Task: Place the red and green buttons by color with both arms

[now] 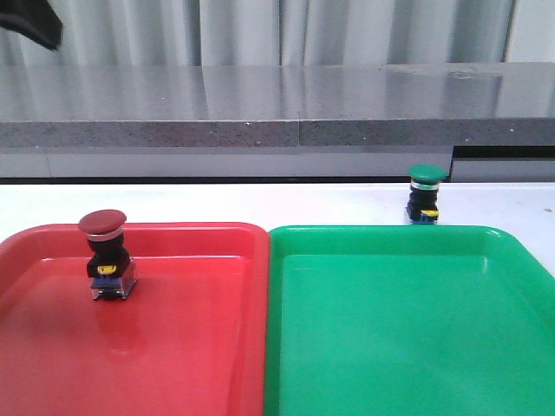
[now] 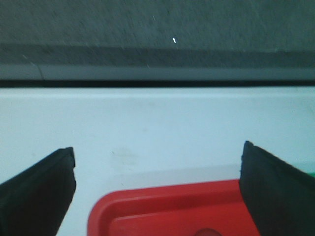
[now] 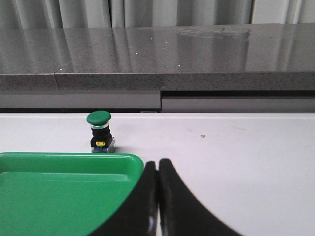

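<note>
Right claw [image 3: 157, 196] closed and empty, green button [image 3: 100, 132] beyond it, untouched on table [image 3: 236, 162].

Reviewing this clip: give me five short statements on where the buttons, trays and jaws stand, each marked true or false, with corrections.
1. The red button stands inside the red tray. True.
2. The green button sits inside the green tray. False: it stands on the white table behind that tray's far rim.
3. The left gripper has its jaws wide apart. True.
4. The right gripper holds the green button. False: its jaws are shut together, empty.
5. The green tray holds nothing in view. True.
</note>
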`<state>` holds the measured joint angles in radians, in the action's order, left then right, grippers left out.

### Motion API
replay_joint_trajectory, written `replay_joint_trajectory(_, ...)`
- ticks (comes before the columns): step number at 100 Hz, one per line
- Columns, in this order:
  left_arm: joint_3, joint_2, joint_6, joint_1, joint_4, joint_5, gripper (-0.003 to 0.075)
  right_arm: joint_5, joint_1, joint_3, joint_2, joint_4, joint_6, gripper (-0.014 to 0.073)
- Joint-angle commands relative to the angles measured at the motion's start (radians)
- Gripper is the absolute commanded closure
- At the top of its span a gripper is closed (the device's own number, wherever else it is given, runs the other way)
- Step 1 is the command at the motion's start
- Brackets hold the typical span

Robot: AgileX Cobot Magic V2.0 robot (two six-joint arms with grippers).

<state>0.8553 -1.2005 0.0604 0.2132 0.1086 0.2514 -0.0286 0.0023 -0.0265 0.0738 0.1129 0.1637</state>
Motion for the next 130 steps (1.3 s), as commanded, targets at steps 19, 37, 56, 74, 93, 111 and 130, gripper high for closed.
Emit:
replay_joint_trajectory(19,-0.158,0.322,0.010,-0.066,-0.044,-0.225,0.0078,0.088,0.002,0.014,0.009,0.011,-0.002,0.0654)
replay_joint_trajectory(37,-0.312,0.545,0.002,-0.069,-0.055,-0.242,0.0081,0.088,0.002,0.014,0.009,0.011,-0.002,0.0654)
replay_joint_trajectory(56,-0.437,0.759,0.002,-0.069,-0.055,-0.236,0.0123,0.088,0.002,0.014,0.009,0.011,-0.002,0.0654)
replay_joint_trajectory(74,-0.500,0.881,0.002,-0.069,-0.055,-0.234,0.0370,0.088,0.002,0.014,0.009,0.011,-0.002,0.0654)
replay_joint_trajectory(93,-0.503,0.901,0.002,-0.069,-0.055,-0.232,0.0722,0.088,0.002,0.014,0.009,0.011,-0.002,0.0654)
replay_joint_trajectory(111,-0.503,0.901,0.002,-0.069,-0.055,-0.237,0.0739,0.088,0.002,0.014,0.009,0.011,-0.002,0.0654)
replay_joint_trajectory(130,-0.503,0.901,0.002,-0.069,-0.055,-0.237,0.0739,0.088,0.002,0.014,0.009,0.011,-0.002,0.0654)
